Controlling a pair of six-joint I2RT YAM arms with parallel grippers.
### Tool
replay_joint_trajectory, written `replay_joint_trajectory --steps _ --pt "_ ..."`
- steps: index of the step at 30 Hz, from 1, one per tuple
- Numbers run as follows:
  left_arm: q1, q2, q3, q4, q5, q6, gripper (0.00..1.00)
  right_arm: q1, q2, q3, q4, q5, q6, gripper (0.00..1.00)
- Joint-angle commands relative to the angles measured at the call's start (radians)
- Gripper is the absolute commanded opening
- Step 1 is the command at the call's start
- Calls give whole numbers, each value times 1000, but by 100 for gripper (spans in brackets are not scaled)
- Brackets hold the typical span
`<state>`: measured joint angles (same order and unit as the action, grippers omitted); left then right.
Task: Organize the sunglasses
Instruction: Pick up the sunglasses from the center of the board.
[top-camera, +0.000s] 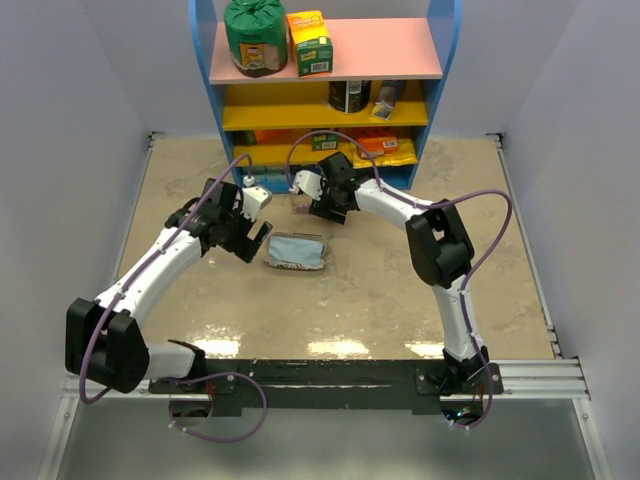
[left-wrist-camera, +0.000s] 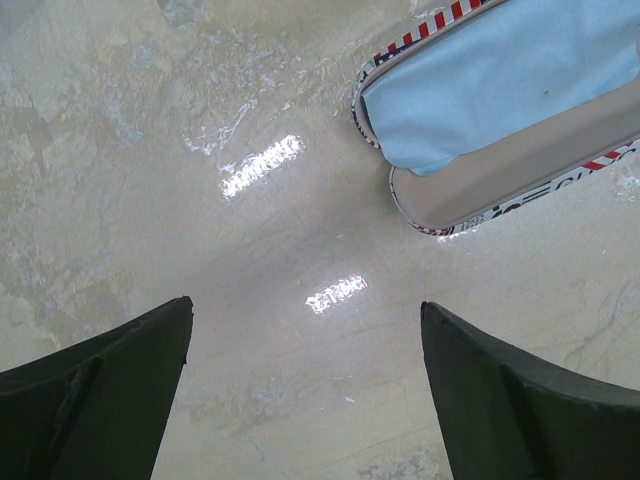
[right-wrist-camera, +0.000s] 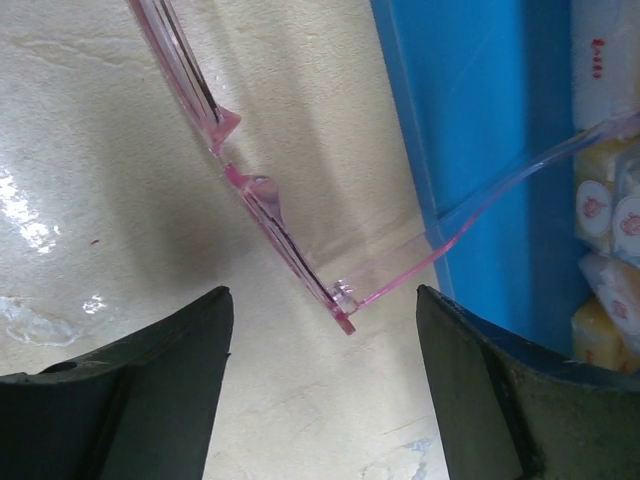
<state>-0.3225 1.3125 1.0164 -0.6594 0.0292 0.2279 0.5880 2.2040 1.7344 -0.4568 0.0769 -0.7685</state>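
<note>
Top view: thin pink-tinted plastic sunglasses (top-camera: 299, 208) on beige tabletop (top-camera: 400, 290), 12 o'clock of grey-white flag-print pouch (top-camera: 297, 252); left wrist: left gripper (left-wrist-camera: 305, 390) released and empty, light blue cloth (left-wrist-camera: 500, 80) tucked in the pouch at 1 o'clock; right wrist: right gripper (right-wrist-camera: 320, 370) spread around the frame hinge, so pick-up seems in hand and closing comes next.
</note>
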Motion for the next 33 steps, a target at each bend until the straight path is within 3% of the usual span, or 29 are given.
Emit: replay_joint_trajectory --steps 1,5,10,20,33 --pt "7 -30 -7 34 -8 -2 100 -1 -12 44 23 9 -23 74" --pt "8 -30 -10 35 -6 -2 100 -2 -12 39 18 -12 -35 67" --pt "7 -36 -13 38 -8 -2 100 -5 -13 31 0 -51 -51 49" --pt "8 -47 -22 41 -8 -1 100 -7 -32 2 -2 -75 -63 2" --pt "8 -61 -24 40 -3 -1 100 -7 -200 -147 -77 -141 -26 0"
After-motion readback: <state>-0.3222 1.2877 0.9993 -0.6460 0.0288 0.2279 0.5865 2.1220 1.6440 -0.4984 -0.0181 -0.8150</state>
